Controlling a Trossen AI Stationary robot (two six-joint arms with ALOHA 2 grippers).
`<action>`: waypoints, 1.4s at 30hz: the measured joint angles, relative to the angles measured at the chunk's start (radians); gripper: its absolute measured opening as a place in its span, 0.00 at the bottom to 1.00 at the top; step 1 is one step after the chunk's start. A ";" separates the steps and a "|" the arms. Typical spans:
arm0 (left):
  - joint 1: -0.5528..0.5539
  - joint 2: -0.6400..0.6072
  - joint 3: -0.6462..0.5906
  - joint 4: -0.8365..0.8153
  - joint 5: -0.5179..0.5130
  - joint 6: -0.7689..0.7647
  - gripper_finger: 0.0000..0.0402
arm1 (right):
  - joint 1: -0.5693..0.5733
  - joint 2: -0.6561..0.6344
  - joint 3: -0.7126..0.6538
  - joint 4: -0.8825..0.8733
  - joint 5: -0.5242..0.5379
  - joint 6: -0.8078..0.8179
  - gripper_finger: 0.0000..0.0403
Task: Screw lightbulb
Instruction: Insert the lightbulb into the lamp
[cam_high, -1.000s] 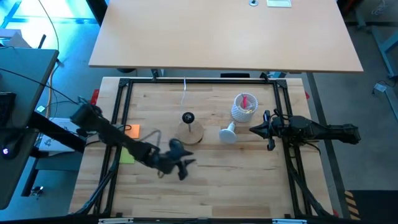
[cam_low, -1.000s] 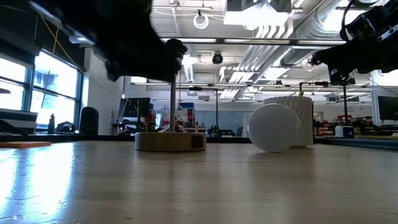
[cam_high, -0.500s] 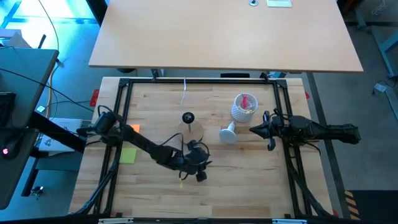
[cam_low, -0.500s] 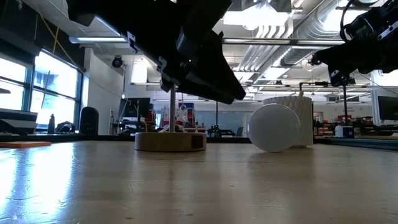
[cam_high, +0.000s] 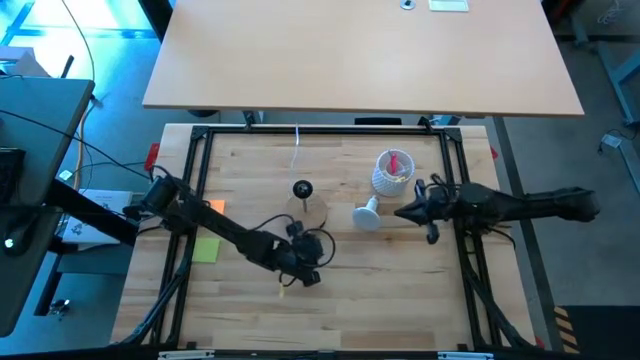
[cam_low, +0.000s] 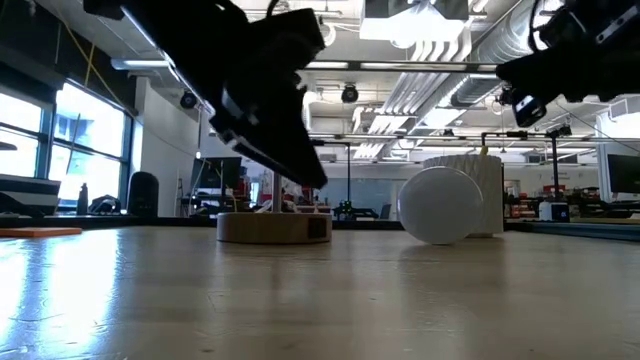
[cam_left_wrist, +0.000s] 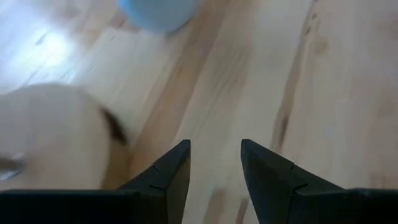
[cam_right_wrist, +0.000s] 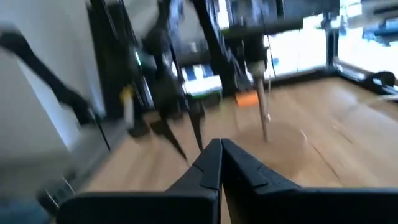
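Observation:
The white lightbulb (cam_high: 367, 213) lies on its side on the table, right of the round wooden base (cam_high: 306, 210) with its black-topped post. In the low view the bulb's globe (cam_low: 440, 205) rests on the tabletop. My left gripper (cam_high: 302, 264) hovers near the table's middle, on the near side of the base, open and empty; its wrist view (cam_left_wrist: 214, 149) shows bare wood between the fingers and the base (cam_left_wrist: 56, 143) beside them. My right gripper (cam_high: 403, 212) is shut and empty, just right of the bulb, above the table.
A white perforated cup (cam_high: 392, 173) with pink items stands on the far side of the bulb. Orange (cam_high: 212, 209) and green (cam_high: 205, 250) notes lie at the table's left. A black frame (cam_high: 196, 150) rims the table. Bare wood lies along the near edge.
My left gripper has shifted slightly and come down a little, and still hangs on the near side of the base. My right gripper has shifted slightly beside the bulb. The bulb, base and cup have stayed put.

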 joint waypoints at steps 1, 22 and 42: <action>-0.001 -0.014 0.000 -0.035 0.001 -0.004 0.34 | 0.000 0.055 0.041 -0.036 -0.002 -0.035 0.01; -0.096 -0.134 -0.071 -0.453 -0.131 -0.287 0.34 | -0.071 0.927 0.867 -1.047 0.078 -0.519 0.16; -0.244 -0.133 -0.160 -0.468 -0.197 -0.573 0.34 | 0.067 1.247 0.983 -1.055 0.159 -0.823 0.50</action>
